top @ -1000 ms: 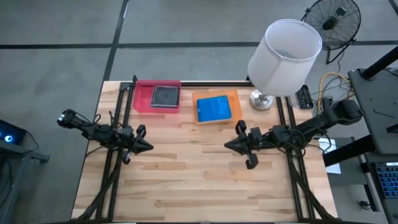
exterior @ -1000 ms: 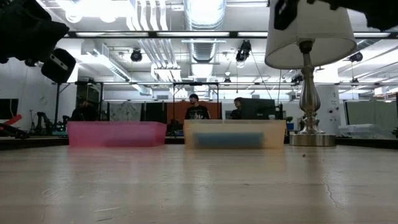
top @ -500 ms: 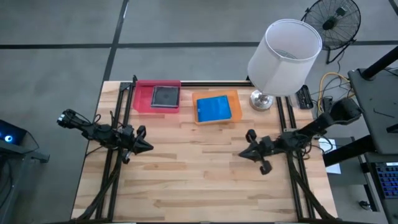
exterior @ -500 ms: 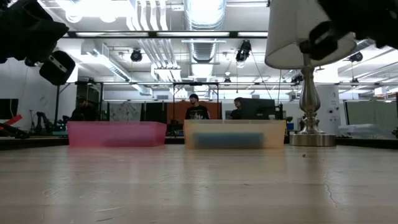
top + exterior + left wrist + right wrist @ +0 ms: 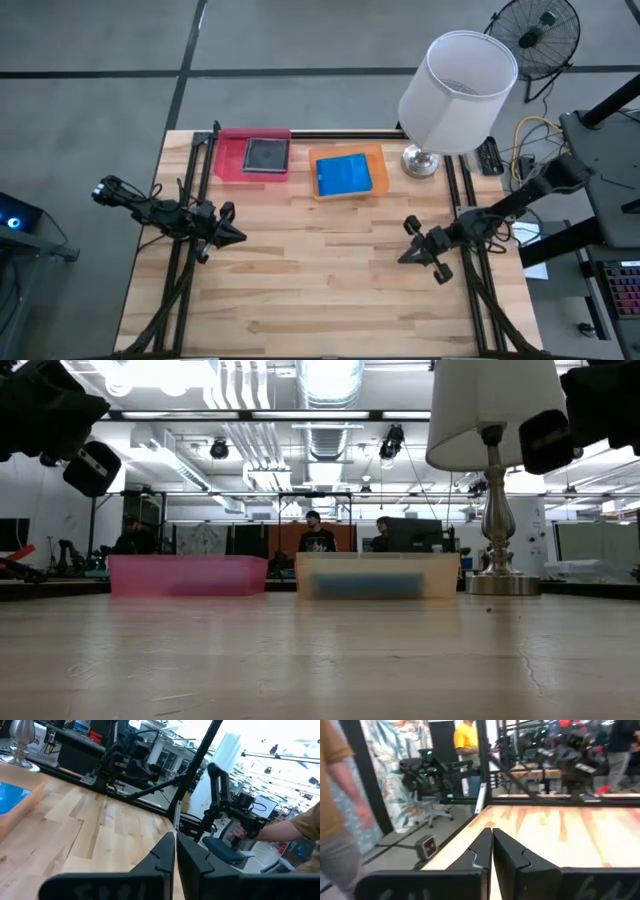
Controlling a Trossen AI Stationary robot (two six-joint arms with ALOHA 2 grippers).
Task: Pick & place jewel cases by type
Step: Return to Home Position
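The right end effector, closed and empty, has retreated toward 4 o'clock over the bench; the left end effector, also closed, stays at 9 o'clock.

Left arm, right arm: black, slender, jointed links on black frames. Left gripper, right gripper: two matte black tapered fingers each, with stepped notches along the inner edges.

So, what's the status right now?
Left gripper, right gripper shut, empty. Dark square plastic case in pink tray; blue rectangular case in orange tray. Nothing blocking.
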